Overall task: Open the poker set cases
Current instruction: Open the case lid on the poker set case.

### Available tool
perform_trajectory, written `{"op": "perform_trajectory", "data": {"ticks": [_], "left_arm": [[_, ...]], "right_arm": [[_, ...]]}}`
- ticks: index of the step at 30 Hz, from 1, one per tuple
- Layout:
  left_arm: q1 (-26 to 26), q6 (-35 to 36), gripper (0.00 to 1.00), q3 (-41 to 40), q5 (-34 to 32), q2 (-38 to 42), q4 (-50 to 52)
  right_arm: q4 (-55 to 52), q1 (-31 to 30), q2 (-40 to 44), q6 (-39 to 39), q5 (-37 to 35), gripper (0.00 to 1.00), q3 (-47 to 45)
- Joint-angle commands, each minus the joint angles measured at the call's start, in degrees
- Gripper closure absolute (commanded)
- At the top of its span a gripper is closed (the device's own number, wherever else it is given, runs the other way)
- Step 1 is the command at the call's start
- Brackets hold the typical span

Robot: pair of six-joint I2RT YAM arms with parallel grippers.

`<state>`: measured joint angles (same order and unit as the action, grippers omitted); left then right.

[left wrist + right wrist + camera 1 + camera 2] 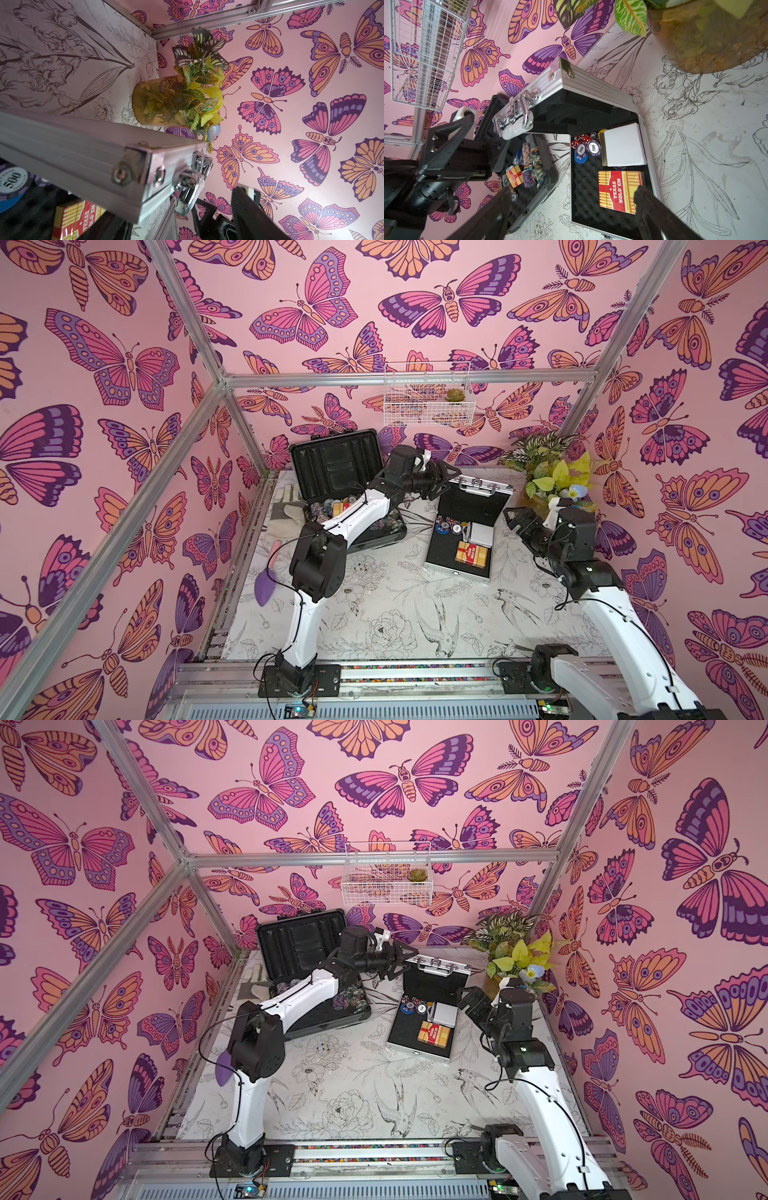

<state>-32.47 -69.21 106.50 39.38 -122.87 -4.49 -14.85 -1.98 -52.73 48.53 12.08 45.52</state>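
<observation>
Butterfly wallpaper (332, 315) rings a floral-print tabletop (374, 614) where both poker set cases stand open. The smaller silver case (442, 558) lies flat with its lid (471, 508) upright on its hinges, so chips, dice and a red card deck (618, 191) show on the foam (a white box sits among them). Beside the silver case, on the left arm's side, the dark grey case (332, 464) also has its lid raised, with chips in its base. The left gripper (455, 477) hovers at the silver case's upper lid corner, fingers (245, 207) partly parted and gripping nothing. The corner and its dangling chrome latch (187, 195) sit just beside them, not between, a stance that looks meant to guard the lid against dropping shut. The right gripper (510, 521) hangs off the silver case's opposite flank, spread wide and empty, the card deck lying beyond its fingertips (652, 212). With both lids up, the task looks all but complete.
</observation>
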Motion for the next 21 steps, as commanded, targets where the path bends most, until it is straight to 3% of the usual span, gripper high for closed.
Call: {"op": "perform_trajectory", "data": {"ticks": [1, 10, 21], "left_arm": [[0.56, -3.85, 0.26, 1.67, -1.51, -2.75, -4.07], [0.68, -6.56, 0.26, 8.69, -3.29, -7.36, -5.22], [0.57, -5.43, 0.25, 10.38, -4.98, -6.72, -5.25]], "right_arm": [[-1.4, 0.55, 0.08, -0.89, 1.11, 0.07, 2.09], [-2.25, 1.19, 0.07, -1.47, 2.57, 0.07, 3.42], [-3.52, 1.34, 1.22, -1.69, 2.43, 0.07, 3.97]]}}
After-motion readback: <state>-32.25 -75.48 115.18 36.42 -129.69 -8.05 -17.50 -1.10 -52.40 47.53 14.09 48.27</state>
